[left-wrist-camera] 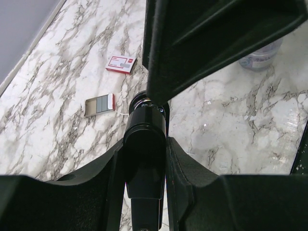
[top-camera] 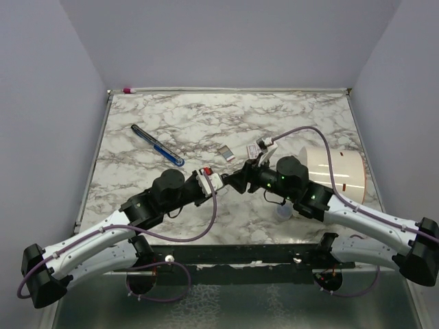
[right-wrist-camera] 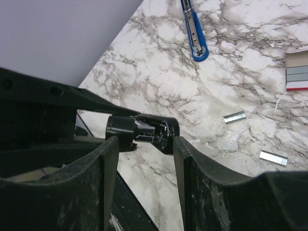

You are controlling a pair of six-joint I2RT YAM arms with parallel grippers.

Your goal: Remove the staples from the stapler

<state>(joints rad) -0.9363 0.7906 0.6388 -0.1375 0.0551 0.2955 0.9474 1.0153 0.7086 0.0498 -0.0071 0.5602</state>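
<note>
In the top view, the left end effector (top-camera: 221, 182) and the right end effector (top-camera: 239, 181) are seen meeting tip to tip above the middle of the table (top-camera: 206, 116). What lies between them is too small to be made out there.

In the left wrist view, the stapler (left-wrist-camera: 146, 139) is clamped in the narrow jaws of the left end effector. Its long axis is pointed forward, away from the camera, and its far end is tucked under a finger of the right one.

In the right wrist view, the stapler is seen crosswise, spanning the gap between the two partly closed fingers (right-wrist-camera: 108, 183). Whether they already press on it cannot be told. Loose staples (right-wrist-camera: 234, 116) are scattered on the table beyond.

The free end is judged to be the right end effector's to work, while the body is steadied by the left.
</note>
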